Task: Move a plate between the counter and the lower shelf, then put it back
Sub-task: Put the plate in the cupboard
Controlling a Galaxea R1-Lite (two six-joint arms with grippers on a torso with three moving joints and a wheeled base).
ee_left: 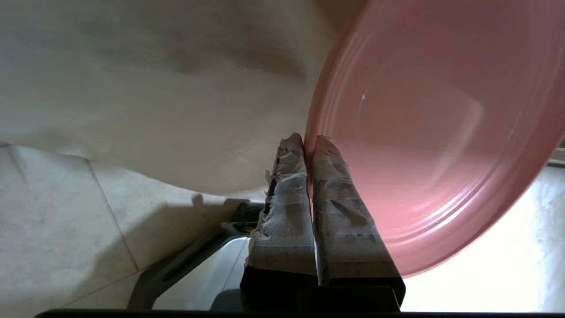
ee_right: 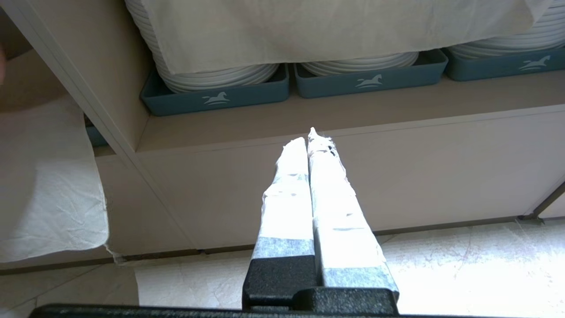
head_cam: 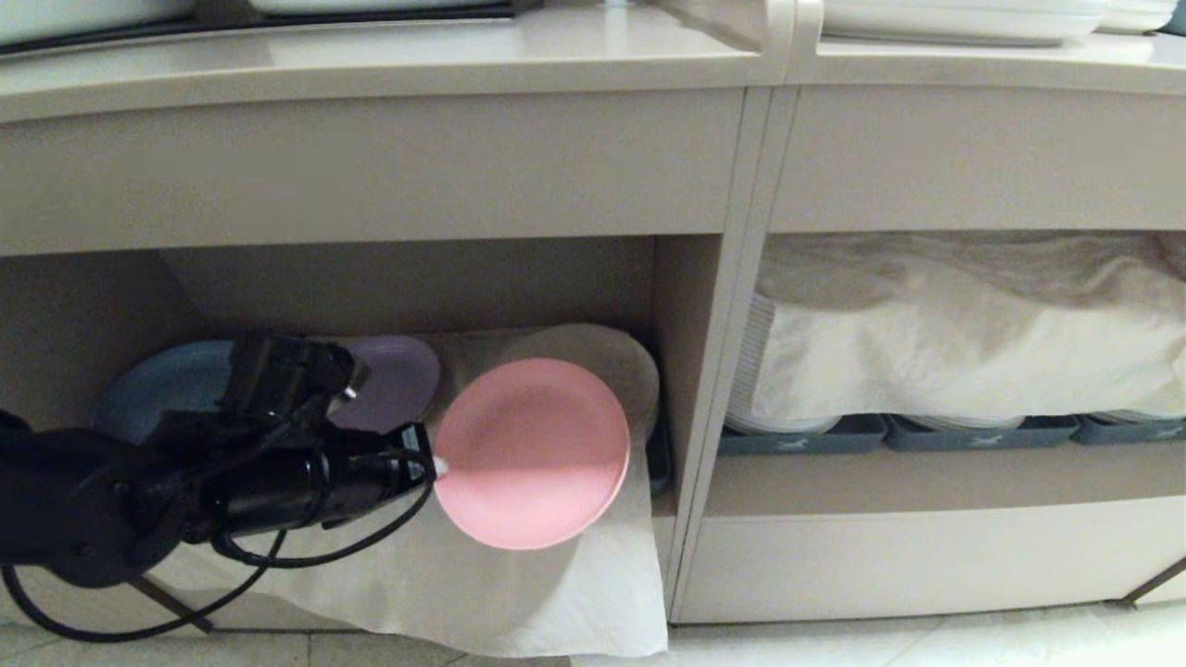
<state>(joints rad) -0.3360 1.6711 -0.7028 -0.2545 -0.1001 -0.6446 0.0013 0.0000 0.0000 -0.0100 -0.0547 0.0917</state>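
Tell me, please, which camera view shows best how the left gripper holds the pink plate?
The left wrist view: there the left gripper is shut on the pink plate, its rim pinched between the taped fingertips. The head view shows the whole plate before the lower shelf, but the grip is small. The right wrist view shows at most a sliver of the pink plate.

The plate (head_cam: 533, 454), small, round, plain pink with a low raised rim, is tilted with its face toward the camera at the mouth of the lower shelf (head_cam: 417, 287), over the white cloth that drapes down the shelf's front. It seems to rest on nothing, pinched only at its left rim. The counter (head_cam: 371, 56) runs beige along the top, well above it.
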